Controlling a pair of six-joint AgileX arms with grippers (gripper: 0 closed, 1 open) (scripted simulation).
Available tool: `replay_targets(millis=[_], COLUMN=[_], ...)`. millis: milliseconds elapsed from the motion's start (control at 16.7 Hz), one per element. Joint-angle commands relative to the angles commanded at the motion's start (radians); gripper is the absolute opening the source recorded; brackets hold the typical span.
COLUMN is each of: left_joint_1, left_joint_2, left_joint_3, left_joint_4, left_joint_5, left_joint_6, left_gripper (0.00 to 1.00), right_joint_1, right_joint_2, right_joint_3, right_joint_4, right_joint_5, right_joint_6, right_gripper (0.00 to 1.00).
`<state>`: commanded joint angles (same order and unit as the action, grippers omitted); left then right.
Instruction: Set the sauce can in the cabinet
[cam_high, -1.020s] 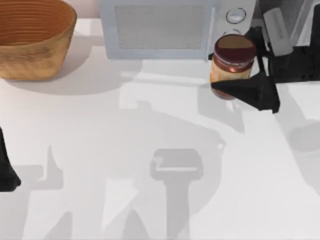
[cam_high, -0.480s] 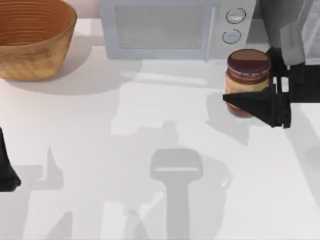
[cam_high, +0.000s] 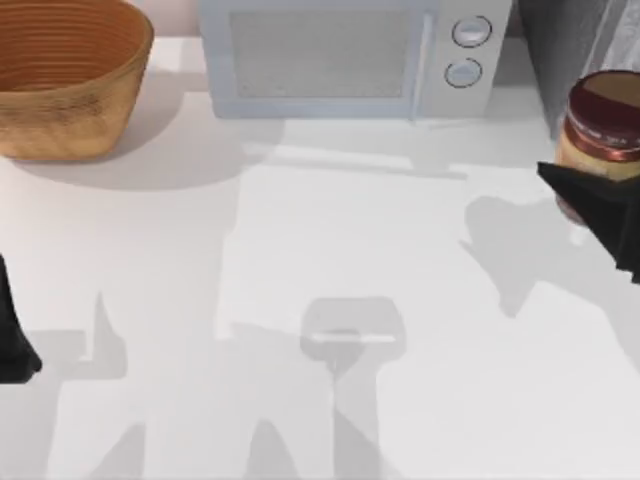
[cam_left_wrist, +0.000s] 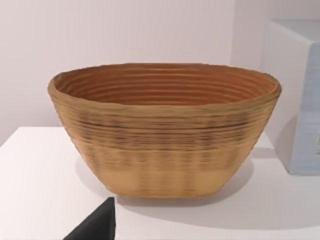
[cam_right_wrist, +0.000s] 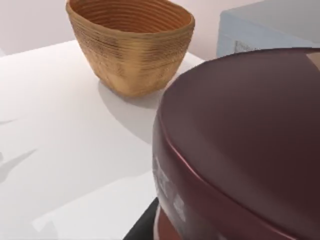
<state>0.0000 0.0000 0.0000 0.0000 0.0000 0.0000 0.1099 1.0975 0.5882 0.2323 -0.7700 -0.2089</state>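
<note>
The right gripper (cam_high: 598, 200) is clamped on the sauce can (cam_high: 603, 125) at the far right edge of the tabletop (cam_high: 300, 250), holding it upright and lifted, judging by the shadow that falls apart from it to the left. A dark finger crosses the can's near side below the maroon lid, a low side hold that leaves the top free and keeps the can level for sliding into an opening. In the right wrist view the lid (cam_right_wrist: 250, 135) looms close to the camera, which fits a firm grasp.

The can hangs just in front of the cabinet (cam_high: 575, 45), the dark grey box at the far right corner beside the microwave (cam_high: 340, 55). Whether its door is open cannot be told. The can is not yet inside; it likely needs carrying farther in.

The basket (cam_high: 65, 75) sits at the far left, well apart. The left gripper (cam_high: 15, 345) is parked at the near left edge; I cannot tell whether it is open.
</note>
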Motion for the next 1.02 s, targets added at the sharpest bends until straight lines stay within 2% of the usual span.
replay_targets(millis=[180,480,660,840,1020], left_joint_1=[0.000,0.000,0.000,0.000,0.000], left_joint_2=[0.000,0.000,0.000,0.000,0.000], left_joint_3=[0.000,0.000,0.000,0.000,0.000], left_joint_4=[0.000,0.000,0.000,0.000,0.000], left_joint_5=[0.000,0.000,0.000,0.000,0.000], left_joint_6=[0.000,0.000,0.000,0.000,0.000], left_gripper=[1.00,1.00,1.00,1.00,1.00], right_joint_1=[-0.004,-0.076,-0.110,-0.113,-0.110], right_joint_2=[-0.259,-0.761,-0.963,-1.074,-1.097], right_joint_3=[-0.112,-0.315,-0.451,-0.562,-0.588], right_joint_4=[-0.057,-0.086,-0.128,-0.208,-0.232], right_joint_5=[0.128,0.488,0.657,0.749,0.770], right_joint_6=[0.056,0.090,0.134,0.190,0.209], right_gripper=[0.00,0.00,0.00,0.00,0.00])
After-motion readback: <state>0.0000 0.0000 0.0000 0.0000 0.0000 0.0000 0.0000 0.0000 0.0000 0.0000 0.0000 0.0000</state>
